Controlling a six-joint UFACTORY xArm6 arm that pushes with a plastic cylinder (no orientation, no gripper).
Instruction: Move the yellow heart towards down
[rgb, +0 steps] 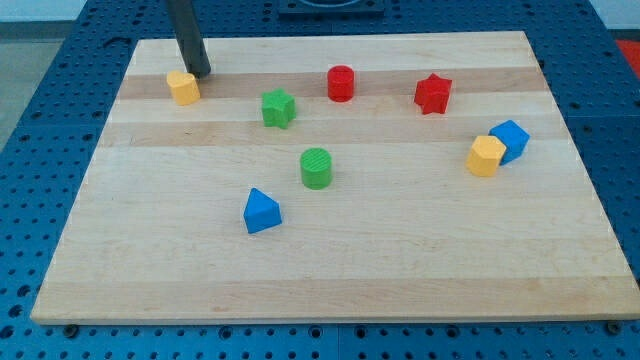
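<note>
Upper left of the frame: my tip (199, 74), a bare rod gripping nothing, touches the yellow heart (183, 88) at its upper-right edge.

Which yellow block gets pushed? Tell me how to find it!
Look at the wooden board's top-left corner, where the dark rod comes down. The yellow heart sits right beside my tip. The other yellow block is far right, touching a blue block.
</note>
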